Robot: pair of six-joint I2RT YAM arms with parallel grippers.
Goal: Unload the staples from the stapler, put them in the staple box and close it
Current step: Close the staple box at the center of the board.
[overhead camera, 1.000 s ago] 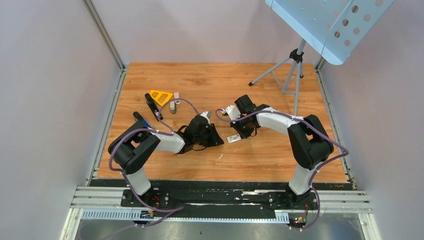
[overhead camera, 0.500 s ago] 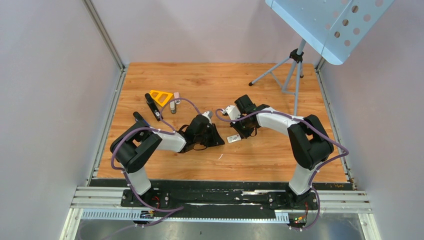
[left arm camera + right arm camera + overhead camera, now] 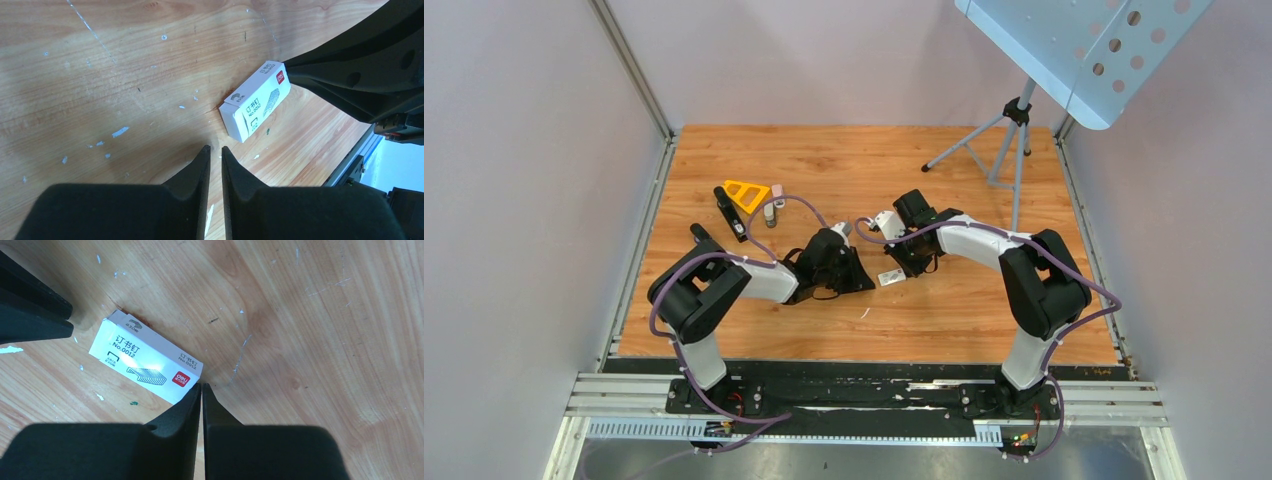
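A white staple box (image 3: 892, 278) lies on the wooden table between my two grippers. In the left wrist view the box (image 3: 255, 107) sits just beyond my left gripper (image 3: 215, 148), whose jaws are shut with nothing between them. A thin pale strip (image 3: 865, 313), perhaps staples, lies on the wood near that gripper. My right gripper (image 3: 201, 385) is shut and empty, its tips touching the box (image 3: 145, 362) at one corner. A long black object (image 3: 730, 213), possibly the stapler, lies at the far left, away from both grippers.
A yellow triangle (image 3: 746, 192), a small bottle (image 3: 770, 214) and a pink piece (image 3: 777, 190) lie by the black object. A tripod stand (image 3: 1004, 140) with a perforated metal panel (image 3: 1084, 50) stands at the back right. Walls close in on three sides.
My left gripper's jaws have closed the last bit, and the left arm's elbow has shifted slightly right. The right arm and the staple box have not moved.
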